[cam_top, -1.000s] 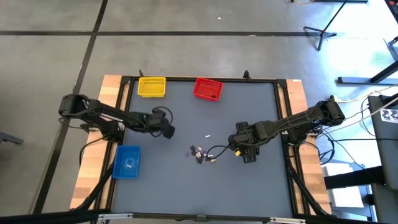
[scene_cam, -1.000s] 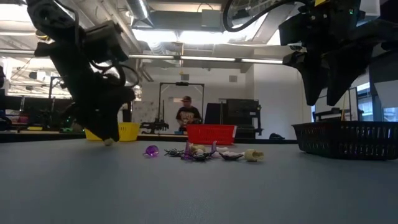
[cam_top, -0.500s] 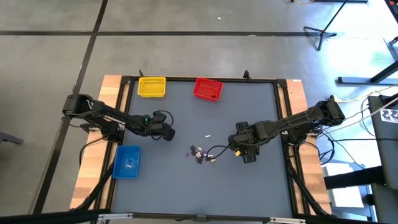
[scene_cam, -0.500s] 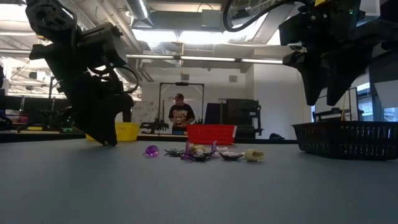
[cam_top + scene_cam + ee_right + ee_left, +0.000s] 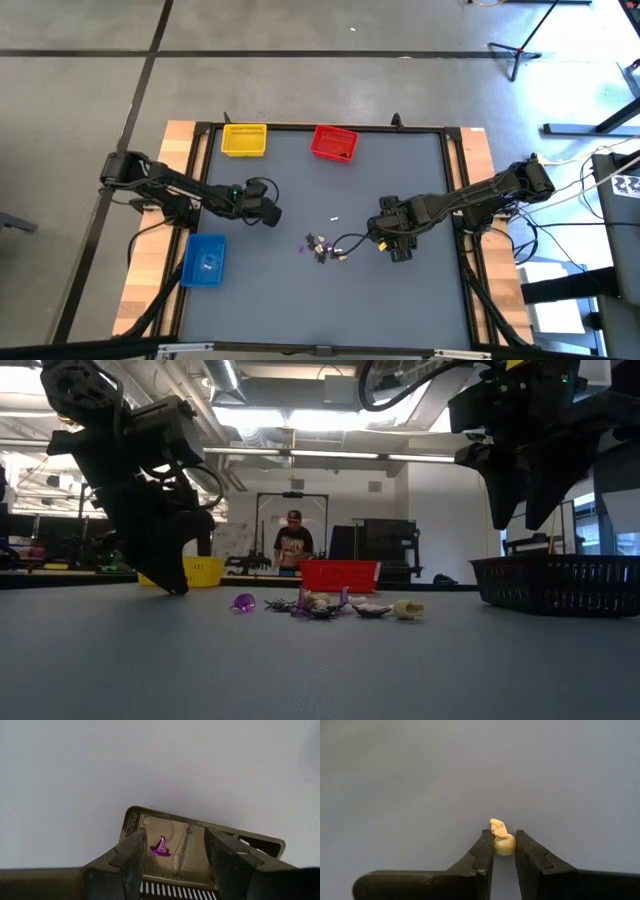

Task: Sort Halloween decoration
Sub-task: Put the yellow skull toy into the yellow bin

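At left of the table, the left gripper has closed its fingers on a pale tan trinket, jaws wide a second ago: one piece picked, ready for a bin. The remaining trinkets lie at centre. Right, the right gripper hangs spread above a black bin holding a purple hat.

Left gripper dropped to the counter, jaws now pinched onto the small pale tan trinket that lay beside its tip a second ago. Person behind shifted slightly.
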You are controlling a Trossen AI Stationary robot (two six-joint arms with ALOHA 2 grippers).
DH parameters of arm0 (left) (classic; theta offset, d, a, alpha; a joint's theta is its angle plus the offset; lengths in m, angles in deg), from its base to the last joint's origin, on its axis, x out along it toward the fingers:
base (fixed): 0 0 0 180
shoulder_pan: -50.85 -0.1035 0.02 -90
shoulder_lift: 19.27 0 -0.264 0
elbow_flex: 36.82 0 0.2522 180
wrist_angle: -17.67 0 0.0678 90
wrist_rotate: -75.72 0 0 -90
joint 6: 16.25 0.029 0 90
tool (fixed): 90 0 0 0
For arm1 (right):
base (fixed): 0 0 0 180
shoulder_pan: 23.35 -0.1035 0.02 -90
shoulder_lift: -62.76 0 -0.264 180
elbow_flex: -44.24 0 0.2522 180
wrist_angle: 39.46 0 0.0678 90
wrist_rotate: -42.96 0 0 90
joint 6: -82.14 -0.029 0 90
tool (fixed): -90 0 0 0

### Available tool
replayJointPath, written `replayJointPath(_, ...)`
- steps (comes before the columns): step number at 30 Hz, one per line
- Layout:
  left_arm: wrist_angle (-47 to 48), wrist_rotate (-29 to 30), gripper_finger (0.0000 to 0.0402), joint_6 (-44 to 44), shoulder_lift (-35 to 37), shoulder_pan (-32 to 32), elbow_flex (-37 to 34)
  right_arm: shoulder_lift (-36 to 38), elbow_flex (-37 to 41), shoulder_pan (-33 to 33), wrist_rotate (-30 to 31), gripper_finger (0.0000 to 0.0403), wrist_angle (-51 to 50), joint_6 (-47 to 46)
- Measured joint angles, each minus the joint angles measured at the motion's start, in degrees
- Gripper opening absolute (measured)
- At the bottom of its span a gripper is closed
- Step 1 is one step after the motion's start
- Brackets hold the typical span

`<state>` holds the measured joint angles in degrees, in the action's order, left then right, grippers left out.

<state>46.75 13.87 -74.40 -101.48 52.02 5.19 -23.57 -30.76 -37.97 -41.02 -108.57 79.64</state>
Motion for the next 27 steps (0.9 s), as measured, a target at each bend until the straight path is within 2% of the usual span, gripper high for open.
replayJointPath(16,0.2,-1.4,0.0040,0.2,1.9,0.0,-0.1,0.0,0.0,0.0,0.0,0.0198,0.0,0.0)
replayJointPath(21,0.7,-2.6,0.0040,0.8,5.1,-1.2,0.8,0.0,0.0,0.0,0.0,0.0198,0.0,0.0)
replayJointPath(27,0.7,-3.7,0.0041,7.0,11.1,-6.0,2.8,0.0,0.0,0.0,0.0,0.0198,0.0,0.0)
